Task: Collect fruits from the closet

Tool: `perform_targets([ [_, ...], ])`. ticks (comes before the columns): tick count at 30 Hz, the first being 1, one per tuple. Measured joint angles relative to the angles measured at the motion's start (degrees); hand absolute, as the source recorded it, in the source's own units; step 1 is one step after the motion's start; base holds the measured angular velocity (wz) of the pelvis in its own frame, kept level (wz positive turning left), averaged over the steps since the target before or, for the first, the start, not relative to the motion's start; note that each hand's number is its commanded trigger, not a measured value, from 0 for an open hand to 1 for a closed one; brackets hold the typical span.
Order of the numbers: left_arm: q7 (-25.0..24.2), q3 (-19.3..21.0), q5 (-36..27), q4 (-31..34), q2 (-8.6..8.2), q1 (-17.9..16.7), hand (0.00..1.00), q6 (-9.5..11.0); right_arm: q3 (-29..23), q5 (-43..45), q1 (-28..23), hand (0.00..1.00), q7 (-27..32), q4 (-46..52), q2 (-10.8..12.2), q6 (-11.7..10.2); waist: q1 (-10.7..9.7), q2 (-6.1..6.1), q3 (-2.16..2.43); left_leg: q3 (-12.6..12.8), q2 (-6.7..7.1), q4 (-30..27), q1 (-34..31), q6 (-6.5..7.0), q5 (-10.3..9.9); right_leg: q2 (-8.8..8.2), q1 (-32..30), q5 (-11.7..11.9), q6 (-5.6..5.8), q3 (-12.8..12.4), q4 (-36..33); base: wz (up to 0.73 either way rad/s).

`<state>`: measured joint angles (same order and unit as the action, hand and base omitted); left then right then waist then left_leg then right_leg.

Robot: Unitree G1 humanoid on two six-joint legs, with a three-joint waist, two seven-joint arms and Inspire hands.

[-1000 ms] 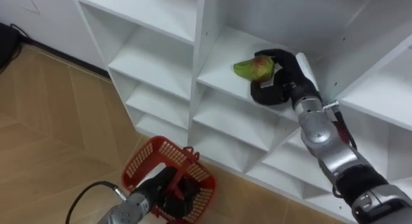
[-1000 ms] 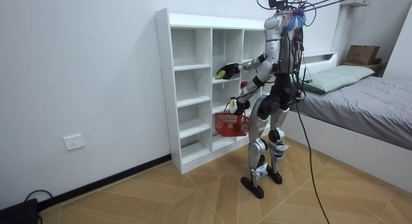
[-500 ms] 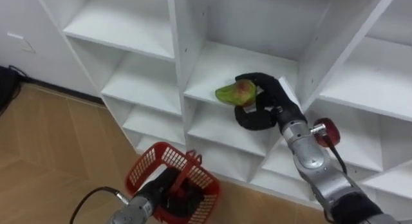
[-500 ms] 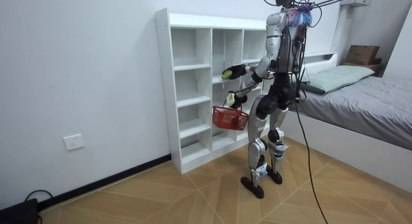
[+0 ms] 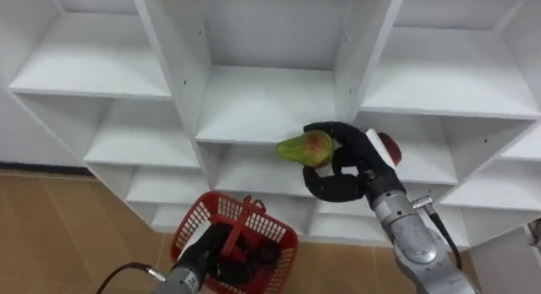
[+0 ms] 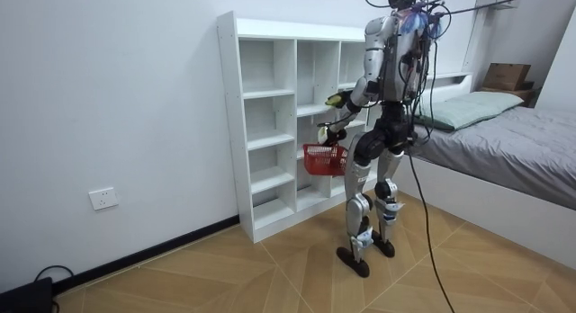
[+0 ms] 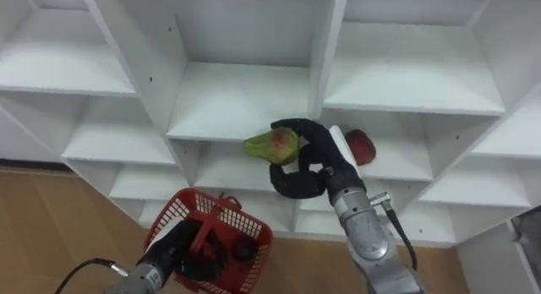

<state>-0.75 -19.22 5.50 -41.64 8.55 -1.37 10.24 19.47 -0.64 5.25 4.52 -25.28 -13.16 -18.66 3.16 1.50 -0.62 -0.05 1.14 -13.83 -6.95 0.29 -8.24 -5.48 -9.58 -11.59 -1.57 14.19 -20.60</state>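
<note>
I stand facing a white closet of open shelves. My right hand is shut on a green fruit with a red blush, held in front of the middle shelf's edge, clear of the board. Below it hangs a red mesh basket. My left hand is curled round the basket's handle. A red apple lies on the shelf just right of my right hand.
Every other closet compartment in sight holds nothing. Wooden floor lies below the closet. In the room view a bed stands behind me on that view's right, with a cardboard box beyond it.
My right hand has drawn the green fruit out of the shelf compartment and back toward my body. The basket has risen and moved closer under it. The head camera has swung right.
</note>
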Motion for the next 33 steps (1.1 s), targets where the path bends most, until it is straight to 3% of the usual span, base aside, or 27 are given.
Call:
perform_targets([
  [11,1.36,-0.01,-1.54,-0.01,0.16,0.31,1.0,0.24,-0.3,0.12,-5.31,1.0,-0.34,3.23,-0.05,1.24,-1.33,-0.07,-0.05,1.75,-0.69,1.2,1.76,-0.19,-0.36,1.52,0.46,0.42,-0.01,-3.1,1.11,-0.13],
  [16,1.78,0.2,-2.72,0.02,0.42,0.35,1.0,1.34,-0.36,2.41,-7.16,1.0,-0.14,3.21,-0.18,1.24,-1.26,-0.47,-0.16,3.38,-0.95,1.12,1.54,-0.1,-0.9,1.59,-0.54,0.54,-0.01,-4.29,0.78,-0.17],
  [19,1.73,0.29,-2.87,0.08,0.41,0.39,1.0,1.4,-0.38,2.9,-7.17,1.0,-0.13,2.74,-0.48,1.24,-1.15,-0.82,-0.18,4.6,-1.31,1.02,1.66,-0.15,-1.25,1.73,-0.71,0.59,-0.09,-4.43,0.86,-0.15],
  [30,1.32,0.27,-5.2,1.15,-0.13,0.64,1.0,1.56,0.14,2.98,-9.08,1.0,-1.85,-1.51,-0.46,2.46,-1.23,-1.42,-0.19,5.11,-1.36,1.1,1.52,-0.18,-1.32,1.85,-1.54,0.54,-0.15,-4.9,0.83,-0.03],
  [33,1.24,0.25,-6.12,1.15,-0.29,0.74,1.0,2.71,0.23,3.02,-8.99,1.0,-2.25,-3.82,-0.26,2.47,-1.28,-1.41,-0.2,5.07,-1.39,1.07,1.54,-0.18,-1.32,1.85,-1.49,0.56,-0.17,-4.86,0.79,0.0],
])
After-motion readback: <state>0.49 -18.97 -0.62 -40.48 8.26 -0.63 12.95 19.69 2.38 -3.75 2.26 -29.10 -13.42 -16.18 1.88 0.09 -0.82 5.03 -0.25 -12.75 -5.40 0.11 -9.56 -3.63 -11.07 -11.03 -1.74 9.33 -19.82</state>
